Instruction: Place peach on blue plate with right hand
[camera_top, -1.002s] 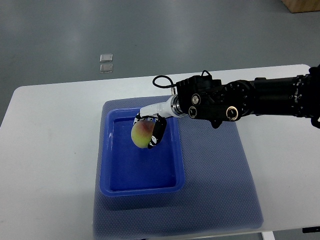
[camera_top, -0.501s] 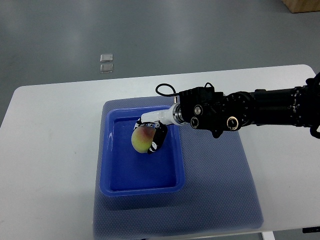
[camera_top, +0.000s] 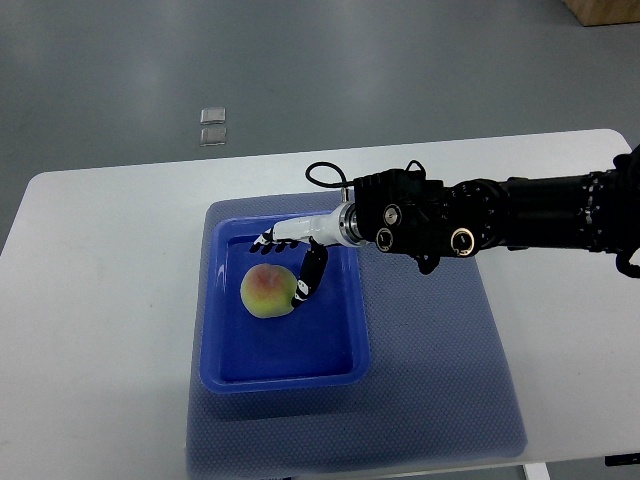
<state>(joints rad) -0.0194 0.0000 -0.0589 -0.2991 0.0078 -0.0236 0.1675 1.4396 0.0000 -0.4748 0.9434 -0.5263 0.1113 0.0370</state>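
Since a second ago the peach (camera_top: 267, 291) has dropped out of your grasp and now lies in the blue plate (camera_top: 345, 375), left of centre. Your right hand (camera_top: 292, 262) has let go, fingers spread beside it, one touching, so it won't roll.

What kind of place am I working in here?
Probably a lab or test workshop: a plain white table on a bare grey floor, with a blue mat and blue plate staged for the right hand and a peach.
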